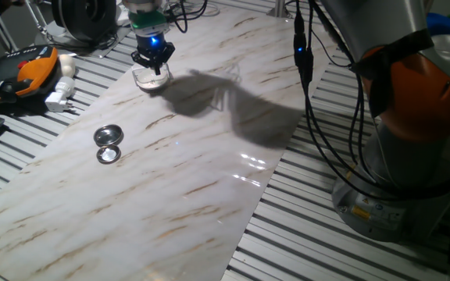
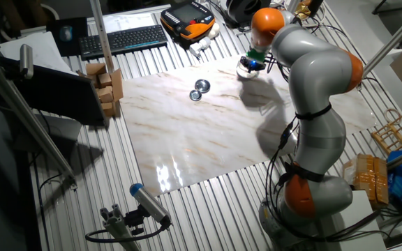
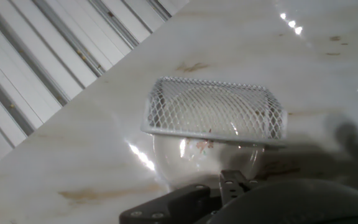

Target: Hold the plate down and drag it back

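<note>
Pincer (image 1: 153, 62) poised directly over the plate (image 1: 150, 79), at the far edge of the marble-patterned counter (image 1: 194, 179); whether its tips touch the dish cannot be told from any view, but its jaws are shut. In the hand view a white wire-mesh piece (image 3: 213, 112) spans the frame just above the plate (image 3: 197, 155), whose glossy bowl shows faint dark specks; what this mesh belongs to is unclear.

Risk, as a judgement: the counter is smooth and reflective, so light downward pressure may let the plate slip out from under the tips during the drag, while off-centre pressure on a shallow rim may tip it. The plate lies close to the sheet's border, beyond which lies a slatted metal bed (image 1: 342, 250) that could catch it.

Nearer the camera, two shiny metal discs (image 1: 108, 144) lie touching, well apart from the plate. Beyond the sheet: an orange-and-black pendant (image 1: 18, 76), a keyboard (image 2: 121, 38), cardboard boxes (image 2: 107, 87) and trailing cables (image 1: 319, 117).
</note>
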`<action>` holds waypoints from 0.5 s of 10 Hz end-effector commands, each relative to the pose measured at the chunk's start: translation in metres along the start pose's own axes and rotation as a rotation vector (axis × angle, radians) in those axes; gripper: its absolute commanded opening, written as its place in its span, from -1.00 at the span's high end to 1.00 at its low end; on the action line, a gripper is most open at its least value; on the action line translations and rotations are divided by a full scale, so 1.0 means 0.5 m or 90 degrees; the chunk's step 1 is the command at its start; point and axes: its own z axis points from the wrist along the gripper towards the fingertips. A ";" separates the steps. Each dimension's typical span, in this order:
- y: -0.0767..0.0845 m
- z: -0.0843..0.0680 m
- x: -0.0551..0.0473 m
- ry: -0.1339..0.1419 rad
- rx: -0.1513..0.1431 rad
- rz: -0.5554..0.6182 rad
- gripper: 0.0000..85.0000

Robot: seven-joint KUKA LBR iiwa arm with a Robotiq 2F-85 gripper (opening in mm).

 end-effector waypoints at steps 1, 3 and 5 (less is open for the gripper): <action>0.003 -0.001 -0.003 0.006 -0.001 0.000 1.00; 0.001 -0.003 -0.003 0.001 0.003 0.002 1.00; 0.006 0.000 0.001 -0.008 0.008 0.003 1.00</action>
